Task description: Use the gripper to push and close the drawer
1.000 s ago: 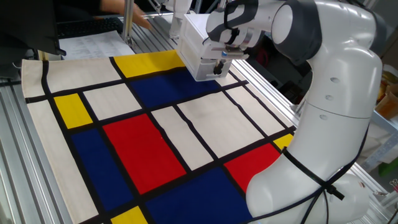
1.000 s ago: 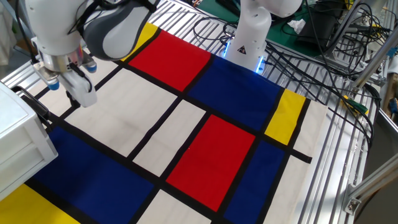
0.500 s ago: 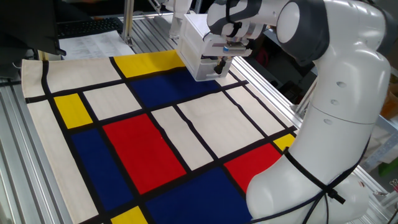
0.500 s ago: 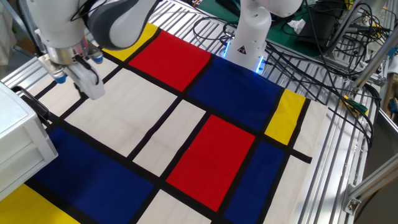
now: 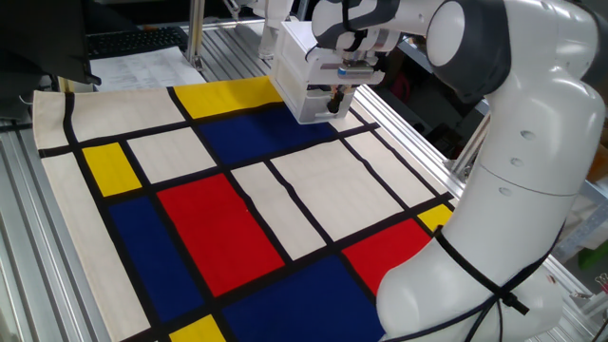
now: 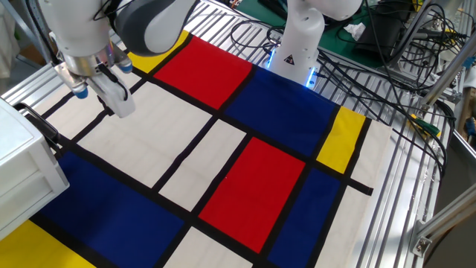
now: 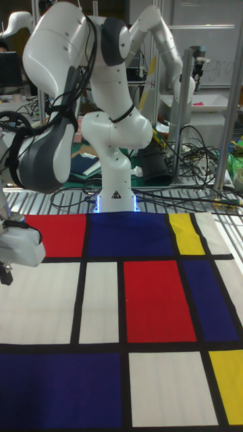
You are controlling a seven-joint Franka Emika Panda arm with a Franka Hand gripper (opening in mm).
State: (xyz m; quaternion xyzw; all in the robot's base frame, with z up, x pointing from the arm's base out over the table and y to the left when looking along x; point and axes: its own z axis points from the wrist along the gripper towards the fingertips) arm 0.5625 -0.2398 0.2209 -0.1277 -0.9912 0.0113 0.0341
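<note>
Claw (image 6: 111, 97) has drifted across colour-block cloth (image 6: 245, 171).

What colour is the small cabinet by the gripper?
White cabinet; clearest in one fixed view.

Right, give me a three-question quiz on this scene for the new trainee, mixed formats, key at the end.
1. True or false: the white cabinet stands on a red panel of the mat.
2. Seen from the other fixed view, the end effector is: A) pressed against the cabinet, B) above the mat, apart from the cabinet, C) out of view.
3. Fill in: the lines dividing the mat's coloured panels are ____.

Key: 1 false (it sits by the blue and yellow panels); 2 B; 3 black.
</note>
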